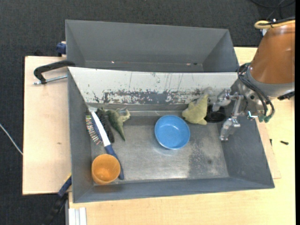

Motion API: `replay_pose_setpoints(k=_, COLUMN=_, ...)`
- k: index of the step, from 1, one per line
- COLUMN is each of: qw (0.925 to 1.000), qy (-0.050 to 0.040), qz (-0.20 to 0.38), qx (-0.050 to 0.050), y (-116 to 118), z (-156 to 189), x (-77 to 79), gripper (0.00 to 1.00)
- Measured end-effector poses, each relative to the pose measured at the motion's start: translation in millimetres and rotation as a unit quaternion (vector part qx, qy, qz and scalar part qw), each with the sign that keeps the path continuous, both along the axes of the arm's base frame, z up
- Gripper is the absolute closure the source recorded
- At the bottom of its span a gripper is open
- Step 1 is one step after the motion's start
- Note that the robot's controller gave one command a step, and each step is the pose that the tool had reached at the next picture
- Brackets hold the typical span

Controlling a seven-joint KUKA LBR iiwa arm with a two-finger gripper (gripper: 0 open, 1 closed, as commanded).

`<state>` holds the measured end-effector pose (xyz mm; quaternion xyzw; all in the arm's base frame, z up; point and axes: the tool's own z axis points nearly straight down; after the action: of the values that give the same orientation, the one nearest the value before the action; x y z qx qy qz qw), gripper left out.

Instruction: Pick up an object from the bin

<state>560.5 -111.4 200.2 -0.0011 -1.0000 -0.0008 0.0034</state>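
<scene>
Where the right wall of the grey metal bin [243, 158] slopes toward the floor, at the right of the frame, the arm's metal gripper [228, 121] hangs low. Whether it is open or closed cannot be told, and nothing is seen in its hold. Just to its left, by the back wall, lie a small black object [214, 117] and a pale yellow-green soft lump [197, 110]. A round blue plastic bowl [172, 131] sits mid-frame. At lower left are a green toy dinosaur [116, 121], a blue-handled brush [100, 129] and an orange plastic cup [105, 168].
</scene>
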Motion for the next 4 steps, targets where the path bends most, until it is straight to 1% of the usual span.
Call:
replay_pose_setpoints(k=1, qw=0.9968, qy=-0.0024, qz=0.080, qx=0.002, y=82.8, z=-53.5, x=32.6, gripper=0.00)
replay_pose_setpoints(k=2, qw=0.9671, qy=-0.0086, qz=0.254, qx=0.000, y=109.3, z=-104.3, x=22.8, gripper=0.00)
replay_pose_setpoints(k=3, qw=0.9669, qy=-0.0065, qz=0.255, qx=0.000, y=109.6, z=-106.8, x=21.6, gripper=0.00)
replay_pose_setpoints(k=4, qw=0.9283, qy=-0.0066, qz=0.372, qx=-0.002, y=11.2, z=-97.3, x=37.6, gripper=0.00)
